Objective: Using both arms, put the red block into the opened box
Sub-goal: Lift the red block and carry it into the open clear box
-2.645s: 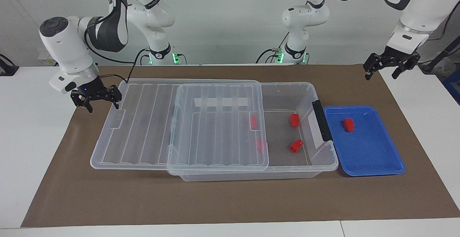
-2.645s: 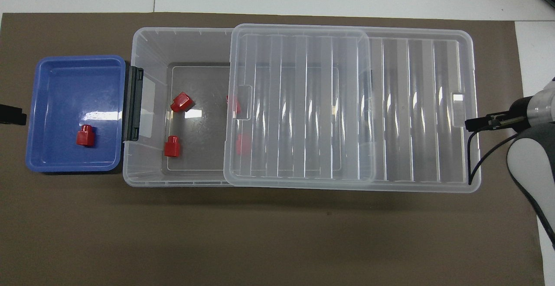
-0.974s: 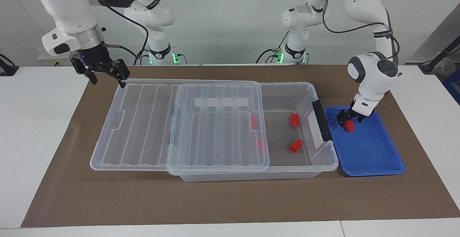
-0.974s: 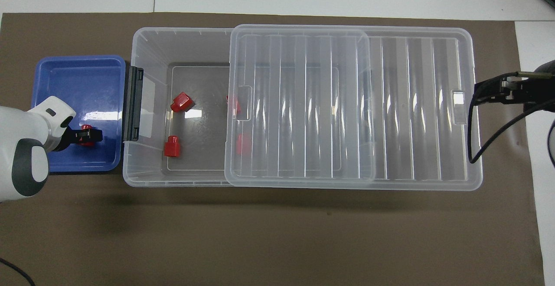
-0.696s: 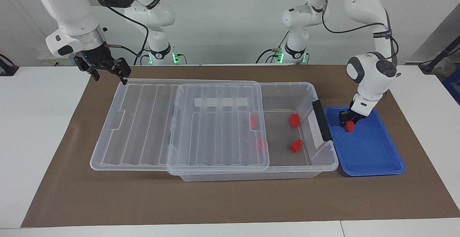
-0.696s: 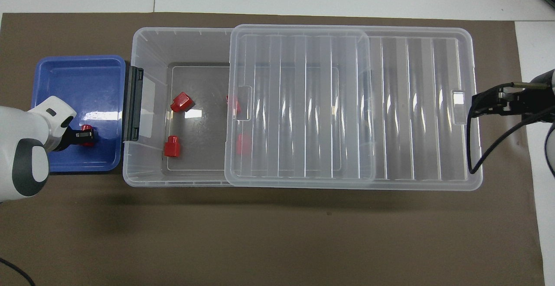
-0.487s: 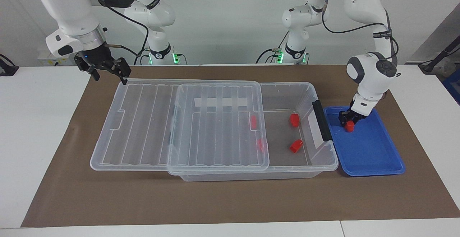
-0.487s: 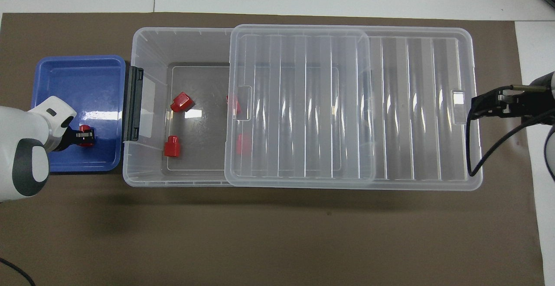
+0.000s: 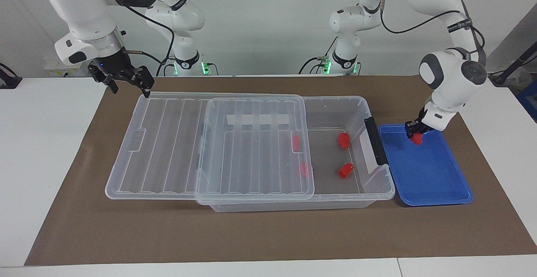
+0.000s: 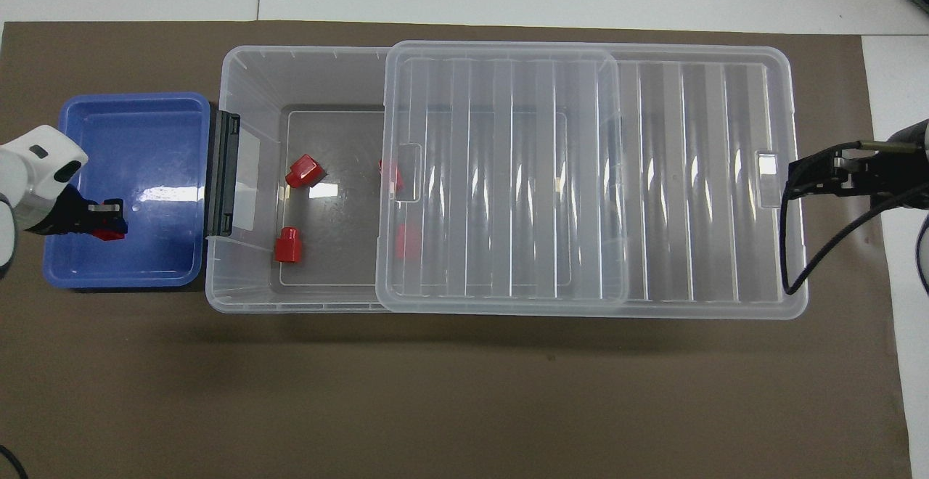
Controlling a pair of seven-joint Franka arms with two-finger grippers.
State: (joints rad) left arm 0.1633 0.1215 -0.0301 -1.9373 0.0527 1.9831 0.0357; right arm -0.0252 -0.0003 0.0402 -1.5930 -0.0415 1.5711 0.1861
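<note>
The red block (image 9: pixel 416 139) is pinched in the left gripper (image 9: pixel 414 134), lifted just clear of the blue tray (image 9: pixel 436 184) and hanging over it. That tray sits against the black-handled end of the clear box (image 9: pixel 335 193), toward the left arm's end of the table. The box's ribbed lid (image 9: pixel 168 142) is slid partway off toward the right arm's end, and other red blocks (image 9: pixel 345 170) lie on the uncovered floor. The right gripper (image 9: pixel 126 84) hangs with fingers spread above the lid's corner, holding nothing.
</note>
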